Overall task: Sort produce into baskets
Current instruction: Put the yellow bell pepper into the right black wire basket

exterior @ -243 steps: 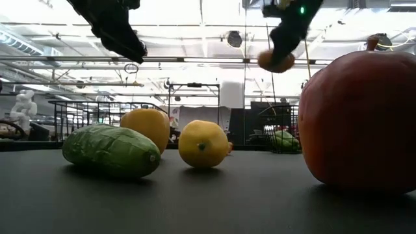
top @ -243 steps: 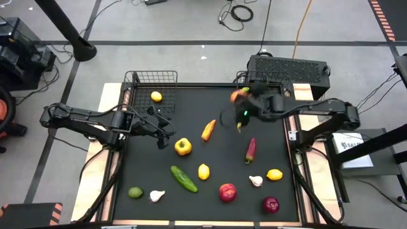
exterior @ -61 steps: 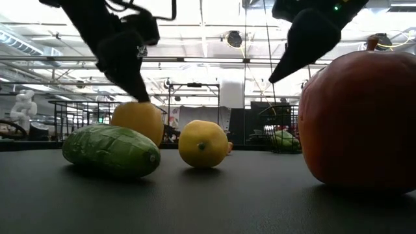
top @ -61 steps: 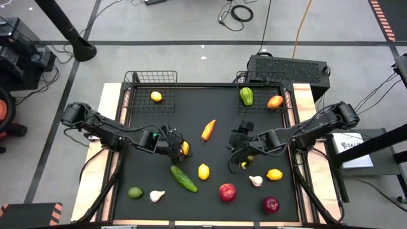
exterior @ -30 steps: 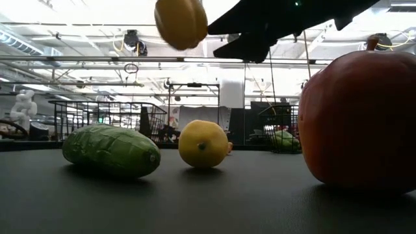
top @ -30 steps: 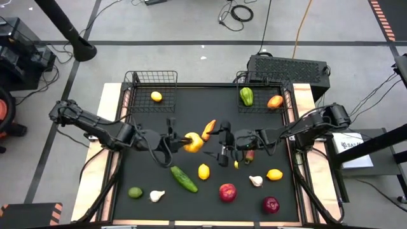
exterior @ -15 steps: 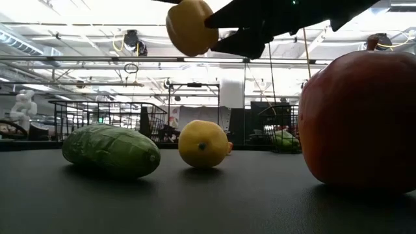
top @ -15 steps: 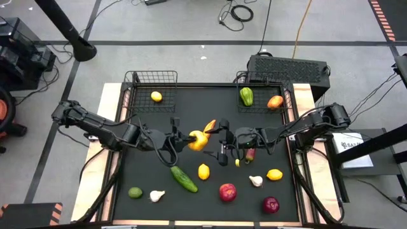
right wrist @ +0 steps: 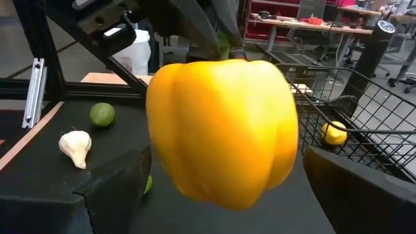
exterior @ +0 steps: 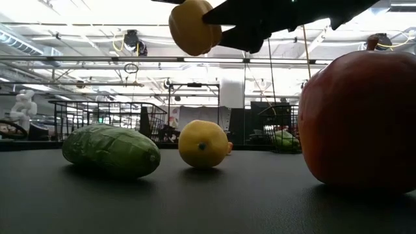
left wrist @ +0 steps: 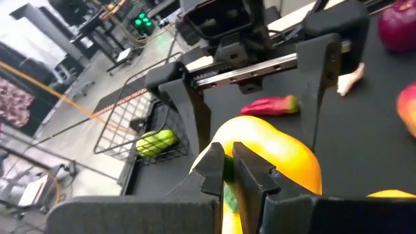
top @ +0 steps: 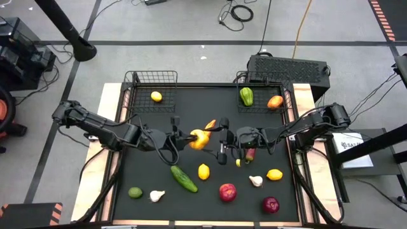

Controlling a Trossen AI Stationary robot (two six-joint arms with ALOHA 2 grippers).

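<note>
Above the middle of the black surface [top: 146,203], a glossy yellow bell pepper [top: 199,139] is held aloft by its green stem in the left tool [top: 189,137], whose fingers are pinched tight. The right tool [top: 222,140], spread wide, is set just right of the pepper, one finger on either side of it; contact cannot be made out. A dark green cucumber [top: 184,179] and a small yellow lemon [top: 203,171] lie nearer, below them.
</note>
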